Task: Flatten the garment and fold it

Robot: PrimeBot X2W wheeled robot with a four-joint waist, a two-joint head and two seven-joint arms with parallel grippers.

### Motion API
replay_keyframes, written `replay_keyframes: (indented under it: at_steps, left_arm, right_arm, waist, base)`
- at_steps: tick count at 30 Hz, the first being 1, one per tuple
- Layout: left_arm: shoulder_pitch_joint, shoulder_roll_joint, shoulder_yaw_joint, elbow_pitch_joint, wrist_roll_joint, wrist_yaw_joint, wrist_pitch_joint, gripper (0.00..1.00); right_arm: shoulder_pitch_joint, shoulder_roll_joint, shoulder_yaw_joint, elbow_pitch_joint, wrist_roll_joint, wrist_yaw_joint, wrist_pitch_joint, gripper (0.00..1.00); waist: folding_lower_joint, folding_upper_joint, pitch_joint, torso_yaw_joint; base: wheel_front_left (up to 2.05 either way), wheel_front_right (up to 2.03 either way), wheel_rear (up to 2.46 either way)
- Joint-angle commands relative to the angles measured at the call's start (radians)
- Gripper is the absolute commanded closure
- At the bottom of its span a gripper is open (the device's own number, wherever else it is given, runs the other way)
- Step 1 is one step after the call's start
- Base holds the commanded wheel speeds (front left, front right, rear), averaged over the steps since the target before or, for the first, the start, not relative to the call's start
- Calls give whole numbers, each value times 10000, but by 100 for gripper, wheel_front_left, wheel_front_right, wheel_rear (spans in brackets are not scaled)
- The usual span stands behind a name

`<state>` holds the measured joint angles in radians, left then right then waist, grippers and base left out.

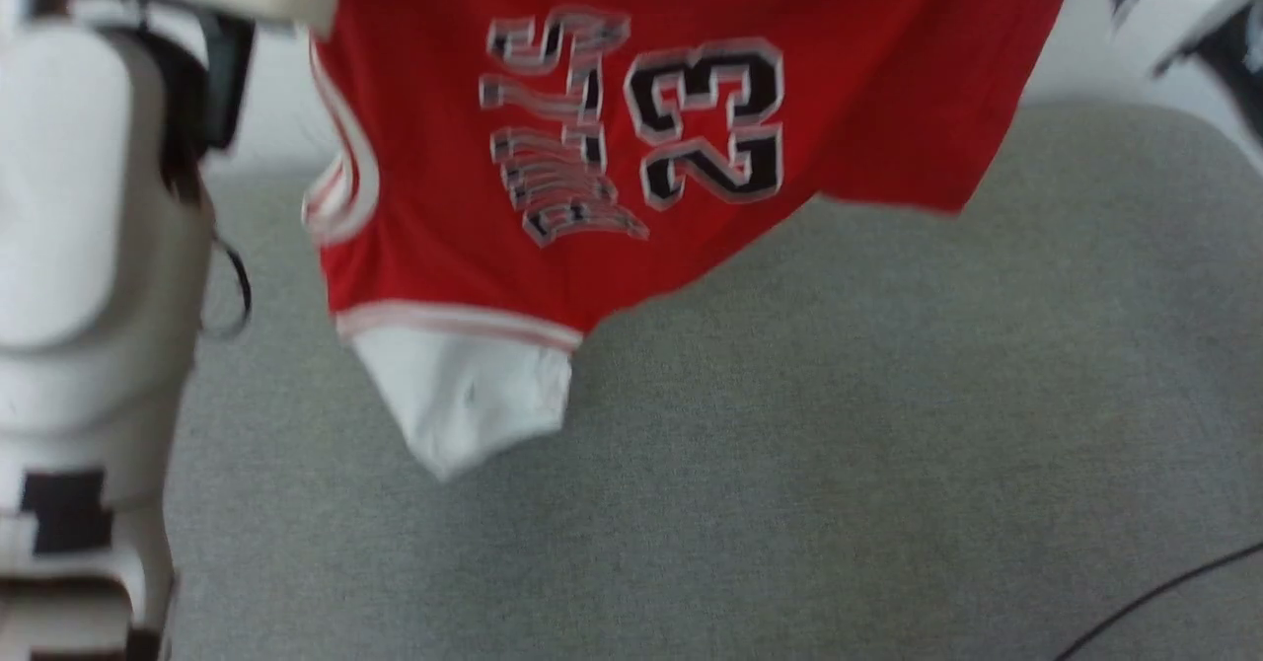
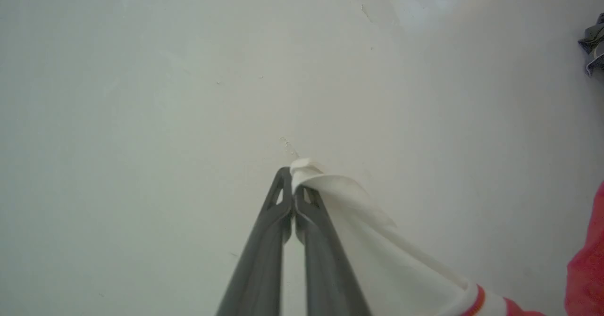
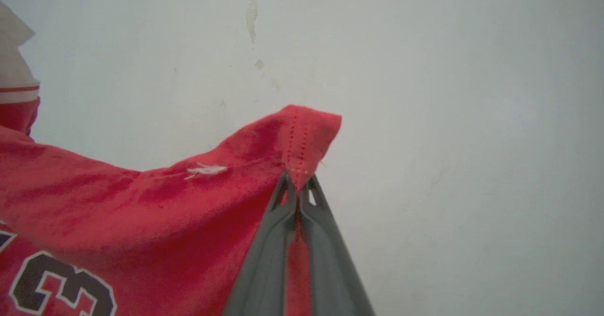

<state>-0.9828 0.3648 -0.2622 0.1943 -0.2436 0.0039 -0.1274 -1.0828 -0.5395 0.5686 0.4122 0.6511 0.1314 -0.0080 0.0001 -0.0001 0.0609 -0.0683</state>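
The garment, a red jersey with a black-and-white "23" print, hangs in the air above the grey surface in the head view, one white sleeve drooping at the lower left. In the left wrist view my left gripper is shut on the tip of a white sleeve with striped trim. In the right wrist view my right gripper is shut on a stitched red hem corner of the garment, and the print shows at the lower left.
A grey fabric-covered surface spreads below the hanging garment. My pale left arm rises at the left edge, part of the right arm at the upper right. A thin black cable crosses the lower right. A pale wall faces both wrists.
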Motion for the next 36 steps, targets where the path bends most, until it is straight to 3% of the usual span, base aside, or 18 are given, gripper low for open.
replay_keyframes:
  at_steps: [1,11,20,28,36]
  left_arm:
    - [-833,-91,7,358,90,-66,-48,100]
    - [-5028,-195,60,2308,553,-93,-360,100]
    - [-7486,-320,-67,3907,892,-39,-921,100]
    - [-7597,-180,-49,4677,864,-43,-1233,100]
    - [-5365,-68,248,4256,427,7,-1336,100]
  right_arm:
    - [-533,153,-289,98,-236,-7,48,100]
    - [-3442,362,-1296,838,-1417,-7,270,100]
    - [-5812,527,-1229,1955,-2199,-7,84,100]
    - [-6379,594,-621,3197,-2126,-7,-465,100]
    - [-4967,770,429,3980,-1608,-7,-1260,100]
  waist:
    - [-1,1,931,-34]
    - [-1,1,3195,68]
    - [-1,1,4386,225]
    - [-1,1,4460,332]
    - [-1,1,3874,365]
  base:
    - [0,0,0]
    - [0,0,0]
    - [0,0,0]
    - [0,0,0]
    - [0,0,0]
